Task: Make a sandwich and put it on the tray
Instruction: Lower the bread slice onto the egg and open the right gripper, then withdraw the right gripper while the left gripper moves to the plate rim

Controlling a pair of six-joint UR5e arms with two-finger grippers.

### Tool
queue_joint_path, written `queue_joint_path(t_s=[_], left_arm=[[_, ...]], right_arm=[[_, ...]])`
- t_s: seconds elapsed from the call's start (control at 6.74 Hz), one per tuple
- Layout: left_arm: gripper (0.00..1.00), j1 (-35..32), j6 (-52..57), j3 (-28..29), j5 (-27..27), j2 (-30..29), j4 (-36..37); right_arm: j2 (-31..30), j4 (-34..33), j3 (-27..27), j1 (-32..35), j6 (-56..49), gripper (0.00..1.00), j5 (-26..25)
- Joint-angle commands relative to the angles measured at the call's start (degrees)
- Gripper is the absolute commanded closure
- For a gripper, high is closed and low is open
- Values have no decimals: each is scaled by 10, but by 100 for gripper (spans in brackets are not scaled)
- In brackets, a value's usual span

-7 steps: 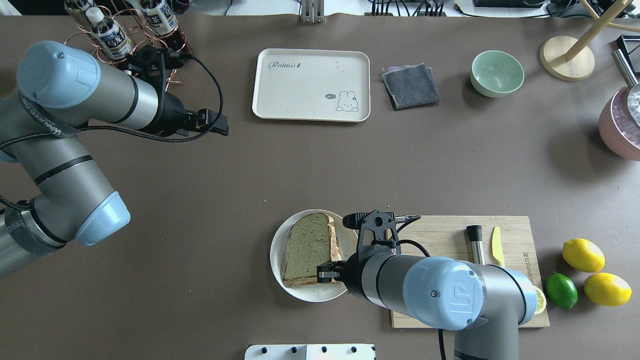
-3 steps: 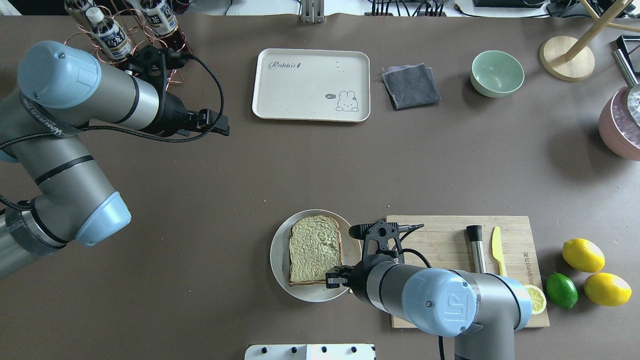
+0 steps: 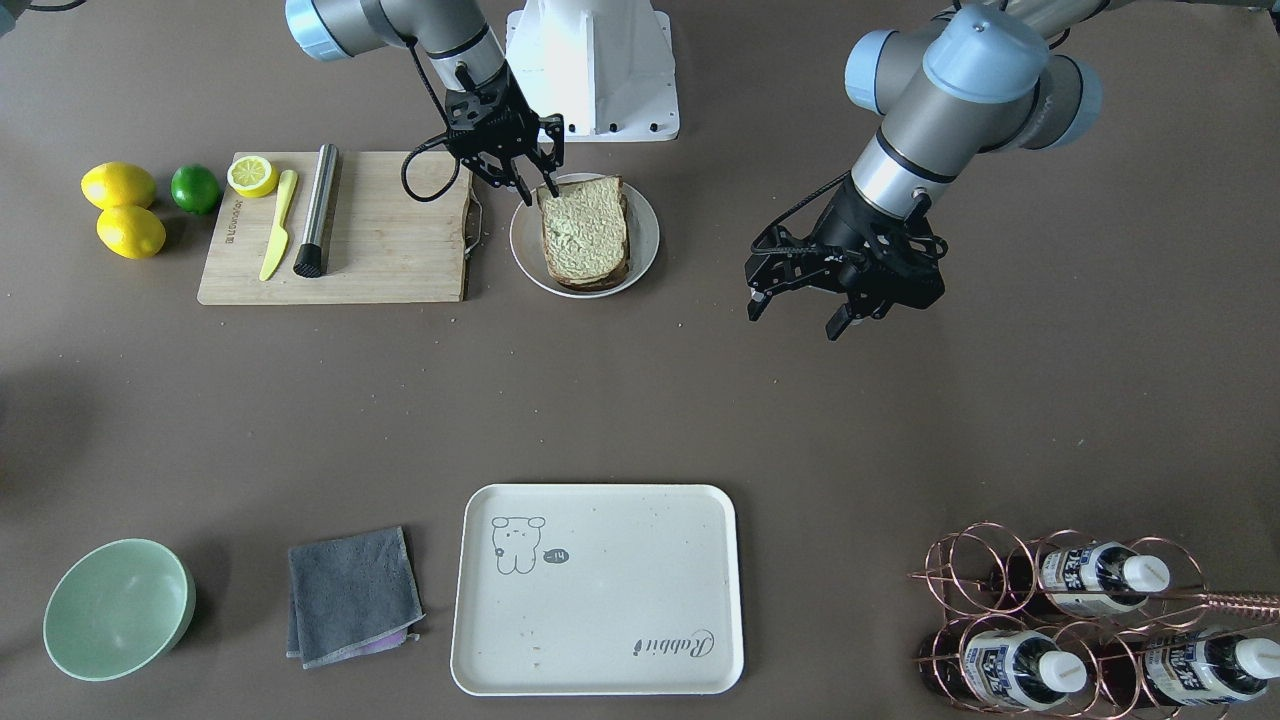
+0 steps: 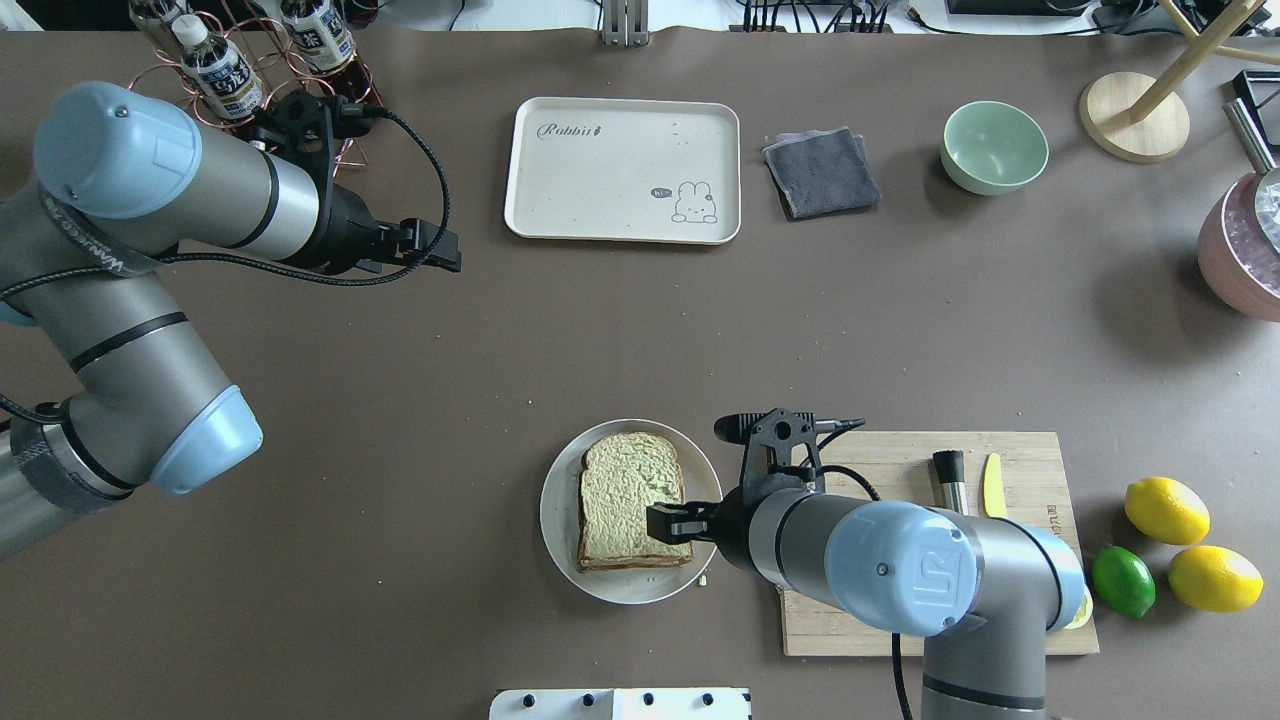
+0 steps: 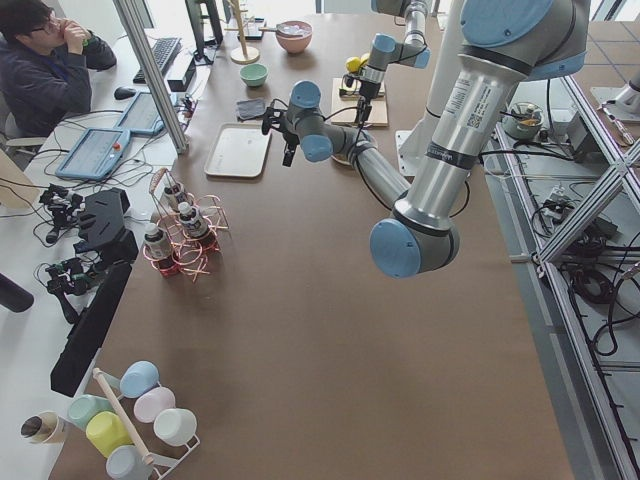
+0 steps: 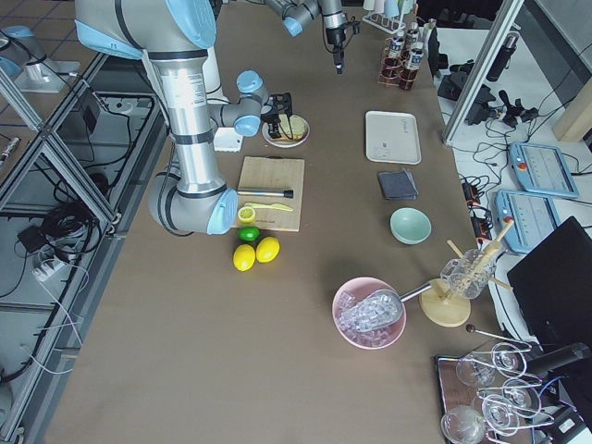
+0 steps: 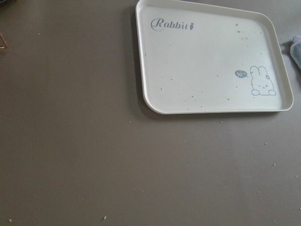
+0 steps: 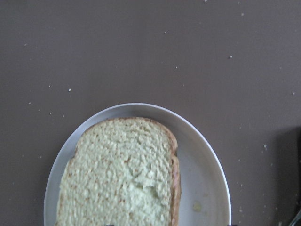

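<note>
As the sandwich (image 4: 630,495) lies on its plate (image 4: 558,515), right pincer (image 3: 540,192) seems open.

**Filling Covered, Edges Cropped**

The square brown-crusted sandwich (image 4: 630,495) on the round white plate (image 4: 558,515) shows only its pale, rough top slice. Whatever lies between the slices is covered. The right wrist view cuts off the sandwich's near edge and the plate's rim. From overhead, the right gripper (image 4: 652,523) overlaps the bread's edge, and contact cannot be told. The right arm covers most of the cut lemon half (image 4: 1082,605) on the wooden cutting board (image 4: 880,470).
</note>
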Motion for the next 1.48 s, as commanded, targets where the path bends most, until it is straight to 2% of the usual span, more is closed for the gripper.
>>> queue_joint_path(t_s=[0.0, 0.15, 0.3, 0.45, 0.59, 0.74, 0.89, 1.04, 1.19, 1.34], left_arm=[[2, 23, -38, -1, 4, 0, 1], [2, 41, -65, -3, 7, 0, 1], [2, 66, -88, -6, 39, 2, 1], [2, 108, -107, -15, 73, 3, 2], [2, 131, -132, -16, 78, 4, 2], [2, 159, -134, -15, 102, 8, 2], [2, 193, -147, -13, 128, 11, 2], [3, 211, -158, -13, 133, 11, 1], [11, 225, -162, -13, 141, 11, 0], [19, 241, -162, -11, 144, 12, -4]], right_arm=[[-4, -6, 0, 114, -24, 0, 89], [-5, -10, -13, 197, -69, 0, 163], [-4, -46, -34, 256, -128, 0, 200], [-1, -98, -32, 297, -193, 0, 211], [-3, -126, -33, 345, -239, 0, 243], [-19, -128, -35, 384, -302, 0, 272], [-42, -127, -35, 412, -341, 4, 288], [-62, -126, -35, 434, -349, 7, 291], [-79, -120, -32, 452, -370, 0, 296], [-79, -119, -31, 470, -381, 0, 329]])
